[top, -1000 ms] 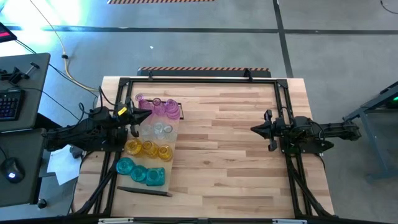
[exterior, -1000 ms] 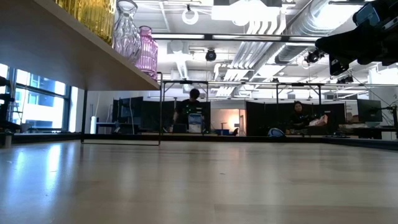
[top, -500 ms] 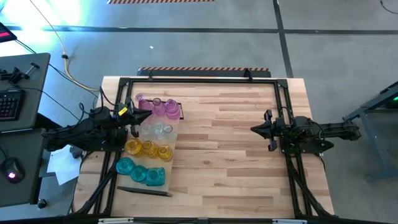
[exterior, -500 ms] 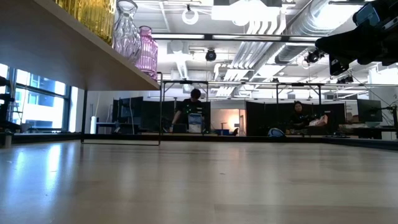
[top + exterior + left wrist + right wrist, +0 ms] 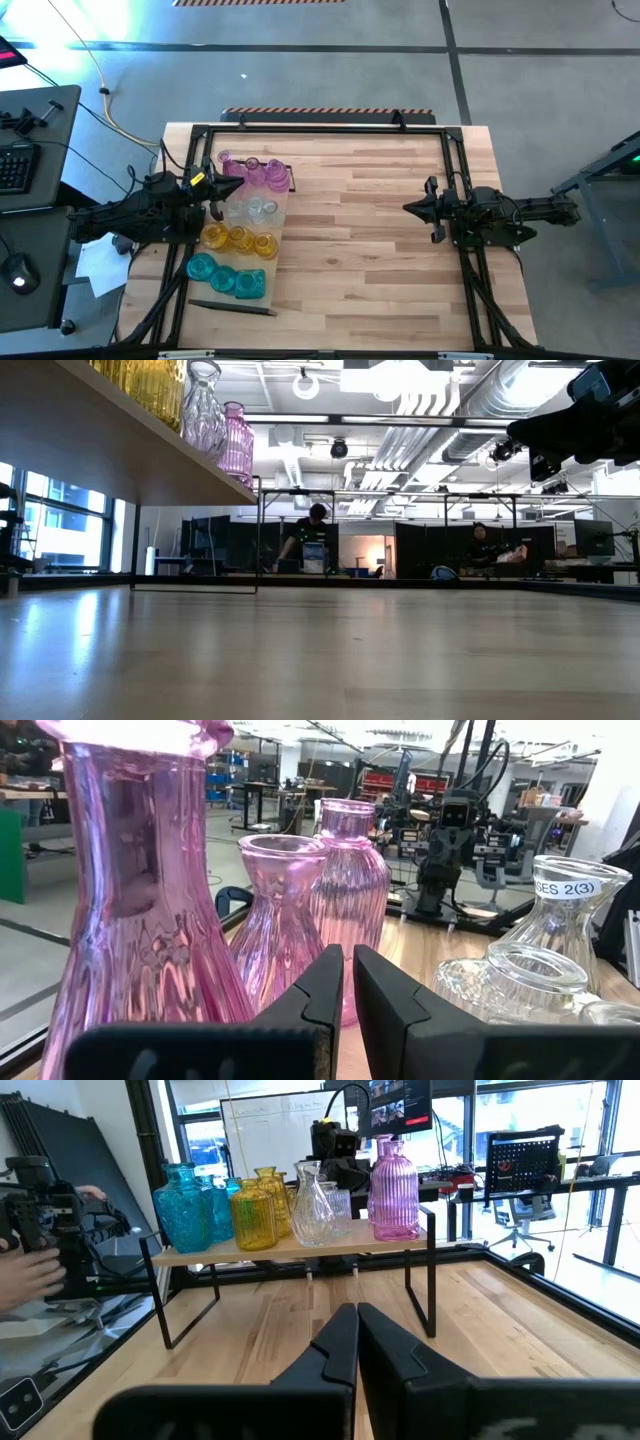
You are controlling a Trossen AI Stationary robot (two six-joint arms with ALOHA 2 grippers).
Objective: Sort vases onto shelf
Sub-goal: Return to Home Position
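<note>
The shelf (image 5: 281,222) stands at the table's left on thin dark legs. The vases stand on it in colour groups: pink (image 5: 255,170) farthest, then clear (image 5: 258,208), yellow (image 5: 238,238) and teal (image 5: 225,278) nearest. The right wrist view shows the same row, teal (image 5: 185,1205) through to pink (image 5: 393,1188). My left gripper (image 5: 240,187) is shut, level and empty. It reaches in from the table's left edge beside the pink vases (image 5: 150,890) and clear vases (image 5: 530,975). My right gripper (image 5: 407,208) is shut and empty at the table's right, pointing toward the shelf.
A black tube frame (image 5: 320,130) runs around the tabletop. A dark bar (image 5: 232,307) lies on the table near the shelf's near end. Bare wood (image 5: 360,240) spreads between the shelf and my right gripper. A person's hand (image 5: 25,1270) shows beyond the table's near side.
</note>
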